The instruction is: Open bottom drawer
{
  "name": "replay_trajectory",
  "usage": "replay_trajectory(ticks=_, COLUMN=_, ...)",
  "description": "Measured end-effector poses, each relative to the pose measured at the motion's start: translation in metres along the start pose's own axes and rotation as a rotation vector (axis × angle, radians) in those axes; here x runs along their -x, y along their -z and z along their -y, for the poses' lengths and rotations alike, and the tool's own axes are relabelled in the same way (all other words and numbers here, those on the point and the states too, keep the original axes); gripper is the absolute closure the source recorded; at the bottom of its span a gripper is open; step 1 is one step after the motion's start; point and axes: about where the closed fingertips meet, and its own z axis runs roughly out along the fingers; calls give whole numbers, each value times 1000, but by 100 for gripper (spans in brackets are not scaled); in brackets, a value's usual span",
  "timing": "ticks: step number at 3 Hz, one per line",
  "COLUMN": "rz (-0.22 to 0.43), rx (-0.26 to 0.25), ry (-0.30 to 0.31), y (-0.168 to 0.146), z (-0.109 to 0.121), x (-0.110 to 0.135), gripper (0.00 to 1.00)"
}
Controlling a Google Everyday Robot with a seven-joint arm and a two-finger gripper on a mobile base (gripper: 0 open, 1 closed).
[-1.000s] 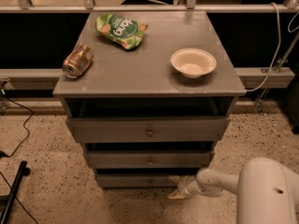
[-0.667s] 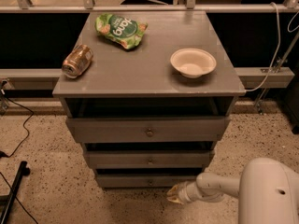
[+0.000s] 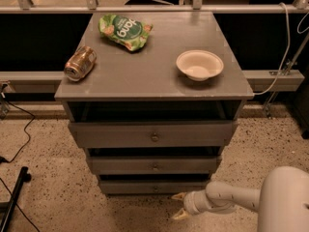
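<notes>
Up top, the grey wooden counter [image 3: 145, 83] carries a crushed brown drinks can [image 3: 80, 63] at its left edge, a green crisp bag [image 3: 124, 30] toward the back and a shallow white bowl [image 3: 199, 64] on the right, all well apart. Under it, three grey fronts are stacked; the bottom drawer [image 3: 125, 187], narrowest, with a tiny round knob [image 3: 155, 188], sits at lower centre. The gripper [image 3: 179, 205] hangs at lower right over the speckled floor [image 3: 58, 178], just beside and below that drawer's right end. Its jaws are spread, pointing left, with only air between them. Whether the upper tip touches the front is hard to tell. The white arm [image 3: 285, 202] is cut off by the frame's bottom and right edges
</notes>
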Motion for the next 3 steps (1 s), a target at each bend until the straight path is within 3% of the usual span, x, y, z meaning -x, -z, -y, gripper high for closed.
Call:
replay_trajectory(ticks=1, rz=2, rx=3, ry=0, y=-1, z=-1, x=1, gripper=16)
replay_trajectory(ticks=2, rz=-2, rx=-39, ry=12, y=-11, z=8, x=-5, gripper=0)
replay_trajectory(ticks=3, rz=-2, rx=-150, ry=45, y=-22, z=23, x=-19, gripper=0)
